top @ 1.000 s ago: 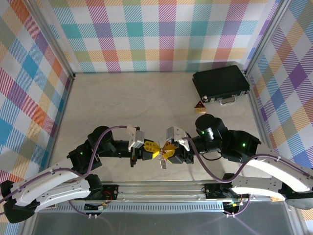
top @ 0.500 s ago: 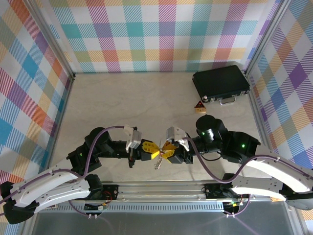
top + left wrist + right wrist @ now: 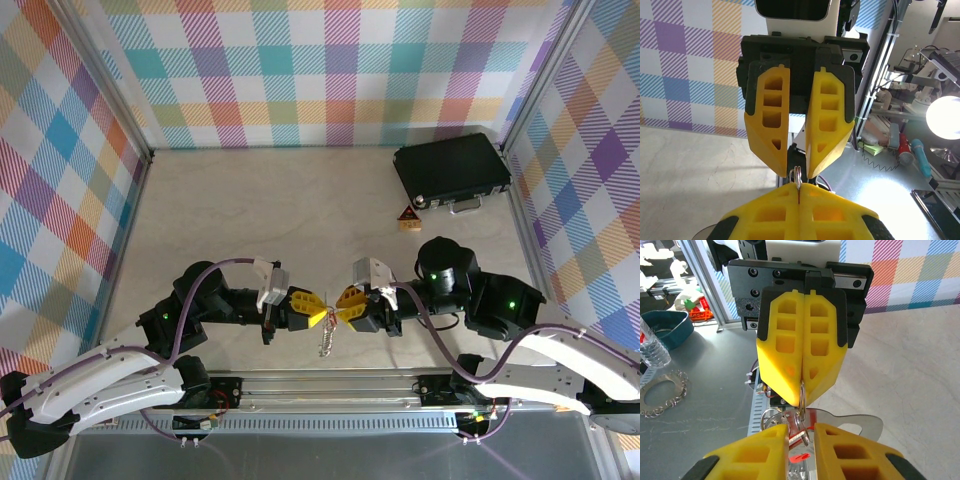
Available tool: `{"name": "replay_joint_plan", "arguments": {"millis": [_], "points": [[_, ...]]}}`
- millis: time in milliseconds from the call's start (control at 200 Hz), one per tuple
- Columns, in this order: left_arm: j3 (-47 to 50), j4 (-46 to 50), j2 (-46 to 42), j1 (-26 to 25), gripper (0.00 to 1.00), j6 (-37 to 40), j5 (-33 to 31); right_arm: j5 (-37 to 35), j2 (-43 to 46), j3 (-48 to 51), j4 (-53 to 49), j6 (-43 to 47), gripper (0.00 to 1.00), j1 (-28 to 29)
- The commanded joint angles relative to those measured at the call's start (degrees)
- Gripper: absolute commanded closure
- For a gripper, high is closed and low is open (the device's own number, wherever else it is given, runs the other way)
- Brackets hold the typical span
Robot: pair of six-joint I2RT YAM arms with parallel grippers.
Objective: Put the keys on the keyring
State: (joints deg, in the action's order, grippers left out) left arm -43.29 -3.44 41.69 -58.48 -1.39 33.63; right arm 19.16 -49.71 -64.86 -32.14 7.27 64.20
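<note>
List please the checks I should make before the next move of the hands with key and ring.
1. Left hand shut on ring: ok.
2. Right hand gripping: cannot tell; jaws slightly apart around metal.
3. Key held: cannot tell; a red patch shows low between the right jaws.
4. Hands lined up tip to tip: ok.
5. Case and block away from the hands: ok.

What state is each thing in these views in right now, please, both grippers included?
left gripper: shut on the keyring.
right gripper: jaws slightly apart around the ring; grip unclear.
keyring: held off the table, between the two grippers.
red key: low between the right gripper's fingers.
black case: closed, lying flat.
triangular block: resting on the table, near the case.
</note>
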Motion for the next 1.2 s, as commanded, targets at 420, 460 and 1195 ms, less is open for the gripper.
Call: {"name": "replay_joint_plan", "arguments": {"millis": [420,460,1195], "points": [[0.8,-5.9,-1.4,-0.3,1.0,-1.2,1.8,2.5,-0.4,1.9,0.8,1.0,1.0,0.3],[0.8,-6.0,-1.3,-0.3,1.0,-1.3,2.0,2.5,-0.5,2.0,0.8,1.0,1.0,0.3],[1.7,-11.7,0.4,-0.4,1.0,-4.3,3.3,-0.3,7.0,5.2,7.8,-1.2,0.69,0.3]]}}
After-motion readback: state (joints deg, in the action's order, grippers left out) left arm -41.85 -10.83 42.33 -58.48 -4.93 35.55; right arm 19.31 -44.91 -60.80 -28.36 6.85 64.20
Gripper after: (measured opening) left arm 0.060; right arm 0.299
